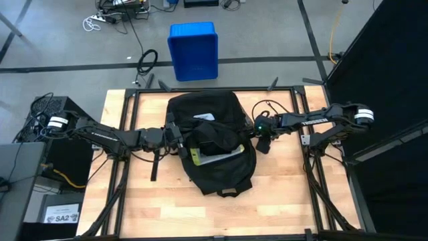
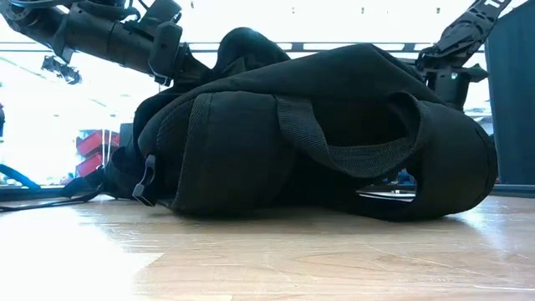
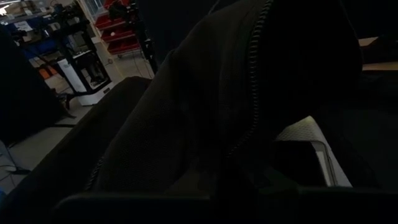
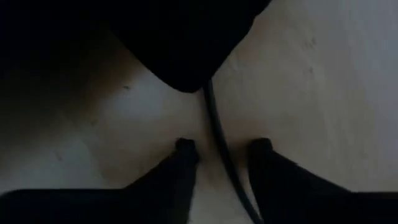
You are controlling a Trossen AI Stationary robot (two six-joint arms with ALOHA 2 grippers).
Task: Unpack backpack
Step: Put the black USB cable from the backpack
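Wooden table [image 1: 281,194] on a grey floor fills the high view, with a blue bin [image 1: 193,51] beyond it; the backpack [image 1: 212,144] lies mid-table between 2 grippers. At its left edge the left gripper [image 1: 179,142] is pressed together against the fabric, just beside a white-edged flat item [image 1: 217,158] showing in the open bag; the right gripper [image 1: 262,142] sits at the opposite edge. Low view: the backpack [image 2: 318,138] bulks on the wood, both arms above it. Left wrist view: a zipper [image 3: 254,74] runs directly ahead of the fingers. Right wrist view: the right gripper [image 4: 222,149] has its 2 fingertips [image 4: 185,149] slightly spread, a thin black cord [image 4: 217,140] passing between them over bare wood.
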